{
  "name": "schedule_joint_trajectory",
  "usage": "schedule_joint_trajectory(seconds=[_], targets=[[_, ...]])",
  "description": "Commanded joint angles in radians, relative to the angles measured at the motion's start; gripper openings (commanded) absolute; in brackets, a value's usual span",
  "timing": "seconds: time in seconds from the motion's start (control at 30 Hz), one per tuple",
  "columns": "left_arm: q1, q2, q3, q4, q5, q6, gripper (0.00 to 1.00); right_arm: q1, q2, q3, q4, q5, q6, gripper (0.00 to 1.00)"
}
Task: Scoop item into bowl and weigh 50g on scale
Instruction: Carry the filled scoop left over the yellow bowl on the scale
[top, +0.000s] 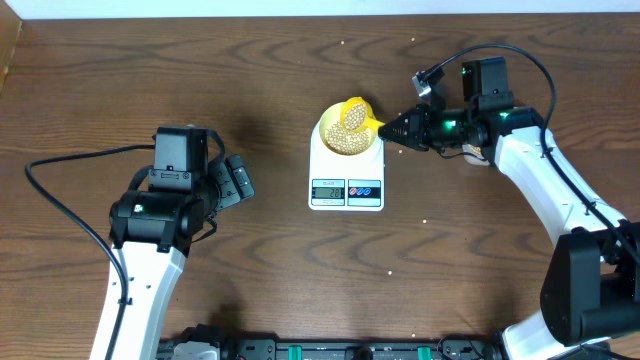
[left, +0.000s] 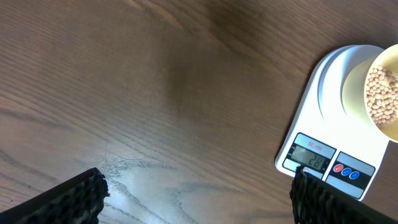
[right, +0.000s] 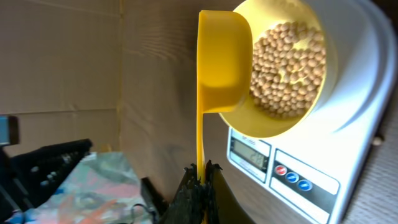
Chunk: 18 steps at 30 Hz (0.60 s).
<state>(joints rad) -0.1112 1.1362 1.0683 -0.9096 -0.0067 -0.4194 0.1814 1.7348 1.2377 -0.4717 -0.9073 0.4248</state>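
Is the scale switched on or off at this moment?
On. The scale shows dark digits on its display, visible in both wrist views, though too blurred to read surely.

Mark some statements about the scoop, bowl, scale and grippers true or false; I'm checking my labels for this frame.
1. The right gripper is shut on the yellow scoop by its handle. True.
2. The left gripper steadies the bowl. False: it is open, off to the left of the scale, holding nothing.
3. The bowl sits on the scale. True.
4. The bowl is empty. False: it holds soybeans.
5. The scale's display is blank. False: it shows digits.
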Motion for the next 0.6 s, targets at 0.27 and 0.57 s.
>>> schedule_joint_trajectory(seconds=[0.27,0.57], targets=[[0.006,0.001,0.011,-0.003,-0.017,-0.001,0.96,0.047,0.004,0.04,-0.002,0.071,-0.175,0.01],[0.006,0.001,0.011,-0.003,-0.017,-0.001,0.96,0.131,0.005,0.157,-0.14,0.298,-0.299,0.01]])
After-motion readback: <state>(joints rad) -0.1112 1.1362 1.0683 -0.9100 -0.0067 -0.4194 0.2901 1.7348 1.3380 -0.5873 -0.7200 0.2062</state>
